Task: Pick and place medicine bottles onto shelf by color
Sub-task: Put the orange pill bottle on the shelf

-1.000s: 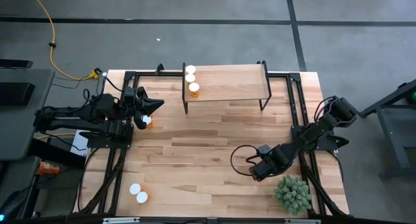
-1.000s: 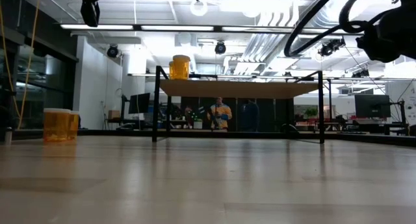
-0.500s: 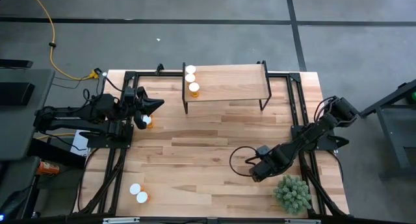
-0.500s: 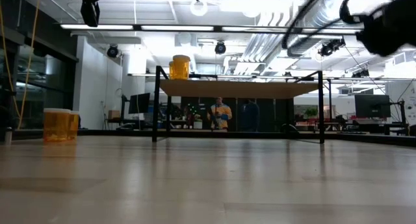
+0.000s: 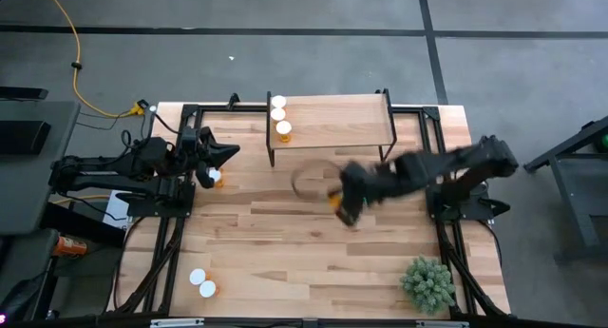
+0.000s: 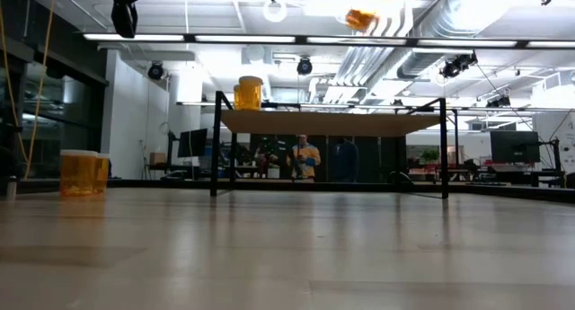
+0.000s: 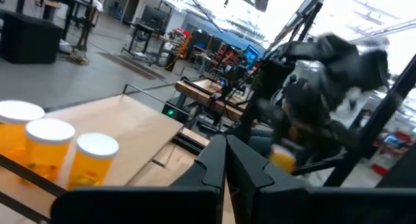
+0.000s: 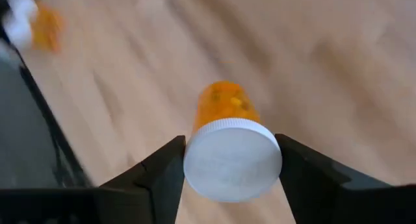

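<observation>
Our right gripper (image 8: 227, 162) holds a bottle (image 8: 229, 146) by its white cap, seemingly mid-table near the shelf (image 5: 332, 121); we should lower it upright beside the three bottles (image 5: 279, 115) there, while our left gripper (image 5: 211, 166), fingers closed, waits aside.

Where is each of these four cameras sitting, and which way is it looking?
High view: above the table, looking straight down; both arms, the shelf, the plant.
Low view: at tabletop height, looking level across to the shelf; a carried bottle at the top edge.
Left wrist view: on the left arm, looking past its own fingers at three bottles.
Right wrist view: on the right arm, facing the tabletop; the right gripper clamps the carried bottle.
Shared: high and low both show the shelf.
</observation>
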You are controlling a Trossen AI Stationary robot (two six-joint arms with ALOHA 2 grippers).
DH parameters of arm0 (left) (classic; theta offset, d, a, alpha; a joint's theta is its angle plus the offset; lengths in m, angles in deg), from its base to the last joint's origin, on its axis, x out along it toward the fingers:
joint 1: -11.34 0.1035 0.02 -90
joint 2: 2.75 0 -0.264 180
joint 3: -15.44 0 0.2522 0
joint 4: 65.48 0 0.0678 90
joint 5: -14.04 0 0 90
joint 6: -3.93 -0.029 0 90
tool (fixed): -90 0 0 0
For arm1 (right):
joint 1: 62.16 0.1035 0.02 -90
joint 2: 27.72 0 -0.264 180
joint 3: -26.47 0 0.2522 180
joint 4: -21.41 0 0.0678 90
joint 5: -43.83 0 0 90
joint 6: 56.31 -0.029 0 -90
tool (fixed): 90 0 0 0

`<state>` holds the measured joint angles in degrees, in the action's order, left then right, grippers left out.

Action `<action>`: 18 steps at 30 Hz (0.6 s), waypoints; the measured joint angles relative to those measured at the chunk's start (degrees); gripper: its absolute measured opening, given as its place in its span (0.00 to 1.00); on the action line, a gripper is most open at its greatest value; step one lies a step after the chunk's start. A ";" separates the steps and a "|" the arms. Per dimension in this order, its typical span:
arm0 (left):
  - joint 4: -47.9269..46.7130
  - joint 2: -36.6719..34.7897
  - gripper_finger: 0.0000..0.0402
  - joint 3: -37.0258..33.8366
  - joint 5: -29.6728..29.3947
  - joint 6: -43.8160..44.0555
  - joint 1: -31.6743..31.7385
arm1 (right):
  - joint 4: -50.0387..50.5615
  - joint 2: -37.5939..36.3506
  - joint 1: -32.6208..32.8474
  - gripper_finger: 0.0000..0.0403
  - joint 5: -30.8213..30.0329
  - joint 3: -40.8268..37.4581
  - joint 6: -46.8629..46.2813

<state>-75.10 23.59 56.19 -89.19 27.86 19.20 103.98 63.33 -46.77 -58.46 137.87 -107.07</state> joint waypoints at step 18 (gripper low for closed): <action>-8.91 26.04 0.00 16.43 -0.27 9.33 0.89 | 9.38 22.02 -21.08 0.52 3.80 34.30 37.99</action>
<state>-84.01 49.63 72.62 -89.47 37.19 20.09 113.36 85.35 -67.86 -54.66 172.17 -69.08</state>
